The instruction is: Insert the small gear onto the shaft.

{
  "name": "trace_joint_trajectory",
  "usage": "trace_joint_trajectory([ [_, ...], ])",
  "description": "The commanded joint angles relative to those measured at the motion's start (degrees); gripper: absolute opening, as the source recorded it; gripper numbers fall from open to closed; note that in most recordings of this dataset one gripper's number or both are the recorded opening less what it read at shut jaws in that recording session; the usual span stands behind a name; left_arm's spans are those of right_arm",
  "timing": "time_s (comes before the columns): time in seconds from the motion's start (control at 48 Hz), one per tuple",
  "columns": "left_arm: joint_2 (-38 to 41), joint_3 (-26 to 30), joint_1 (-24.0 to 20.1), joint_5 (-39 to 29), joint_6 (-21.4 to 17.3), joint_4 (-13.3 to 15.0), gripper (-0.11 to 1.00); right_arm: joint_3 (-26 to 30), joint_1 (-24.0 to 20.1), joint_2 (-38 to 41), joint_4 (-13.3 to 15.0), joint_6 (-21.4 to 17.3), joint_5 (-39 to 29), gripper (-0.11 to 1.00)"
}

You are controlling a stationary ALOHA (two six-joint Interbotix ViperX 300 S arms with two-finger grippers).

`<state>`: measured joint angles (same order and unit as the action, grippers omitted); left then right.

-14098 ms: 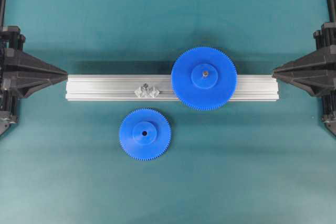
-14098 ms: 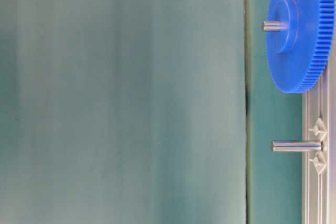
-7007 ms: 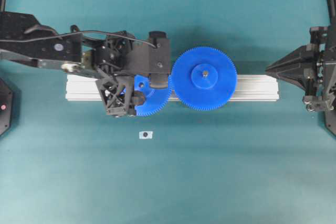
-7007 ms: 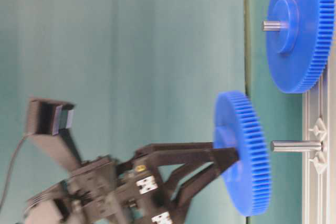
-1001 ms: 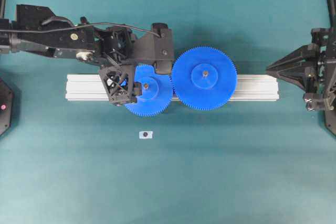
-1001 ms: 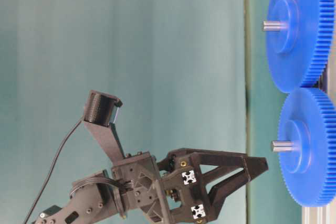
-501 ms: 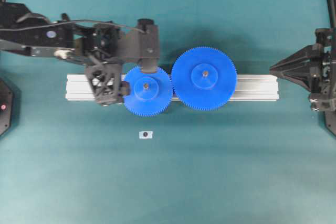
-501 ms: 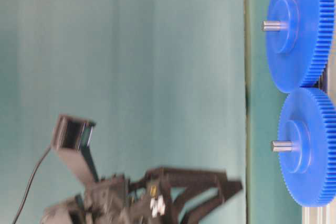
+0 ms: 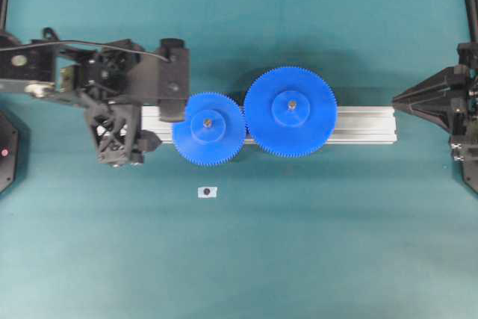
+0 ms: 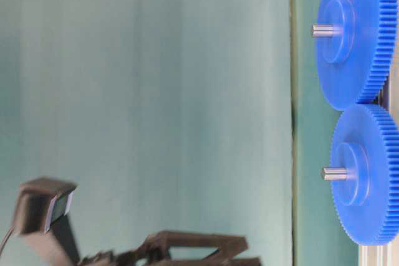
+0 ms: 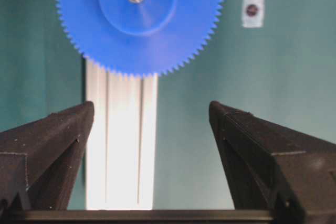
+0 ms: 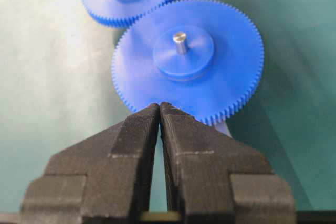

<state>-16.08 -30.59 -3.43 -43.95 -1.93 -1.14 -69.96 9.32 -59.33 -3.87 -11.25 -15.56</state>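
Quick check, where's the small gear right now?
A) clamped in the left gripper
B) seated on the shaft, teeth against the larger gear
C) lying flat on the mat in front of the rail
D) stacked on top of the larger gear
B: the small gear sits on the rail with the shaft poking through its hub, beside the larger gear, while the left gripper stands open and empty.

Even, bright overhead light. The aluminium rail [image 11: 122,140] glares white in the left wrist view. The left gripper [image 10: 187,248] smears with blur at table level. Soft shadows edge the large gear [image 9: 290,111].
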Motion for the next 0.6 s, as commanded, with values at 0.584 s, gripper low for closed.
trace_joint_trajectory([
  [0.584,-16.7,-10.0,2.8,10.1,1.0,-0.1,0.87,-0.1,0.0,-3.6,0.2,-0.3,0.9,0.15],
])
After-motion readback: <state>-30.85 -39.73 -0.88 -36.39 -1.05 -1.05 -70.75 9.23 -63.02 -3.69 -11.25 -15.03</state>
